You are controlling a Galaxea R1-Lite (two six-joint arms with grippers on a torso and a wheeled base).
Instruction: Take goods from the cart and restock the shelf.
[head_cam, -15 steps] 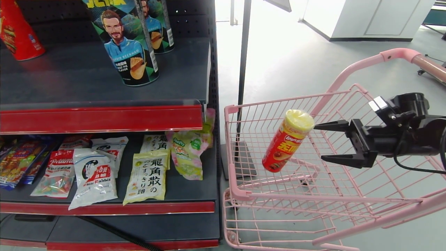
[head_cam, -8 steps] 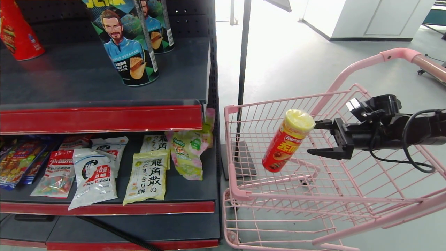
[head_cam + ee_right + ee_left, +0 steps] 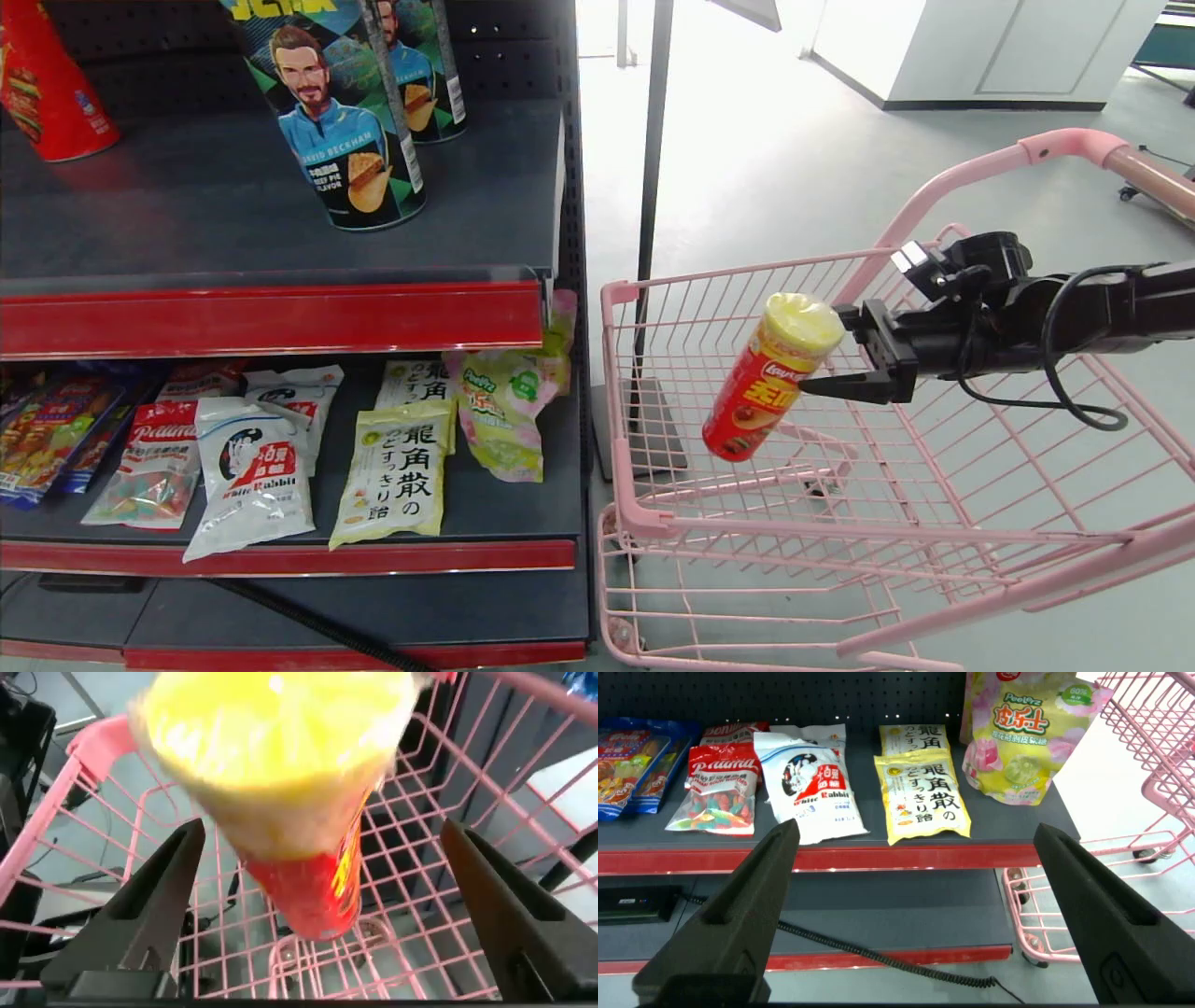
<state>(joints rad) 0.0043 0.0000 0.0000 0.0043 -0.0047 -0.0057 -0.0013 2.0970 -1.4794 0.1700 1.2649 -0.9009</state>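
A red chip can [image 3: 767, 383] with a yellow lid leans tilted inside the pink cart [image 3: 644, 509]. My right gripper [image 3: 822, 350] is open at the can's lid end, one finger on each side of it and not closed on it. In the right wrist view the yellow lid [image 3: 280, 756] sits close up between the two dark fingers [image 3: 140, 924]. My left gripper [image 3: 915, 831] is open with nothing in it, low in front of the lower shelf [image 3: 878, 854] of snack bags.
The upper shelf [image 3: 215, 215] carries two tall dark chip cans [image 3: 345, 121] and a red can [image 3: 47, 84] at the far left, with bare room between them. Snack bags [image 3: 397, 462] lie on the lower shelf. A black pole [image 3: 651, 140] stands between shelf and cart.
My right gripper has moved left across the cart toward the chip can, and its fingers now flank the lid end. The can and cart have stayed put.
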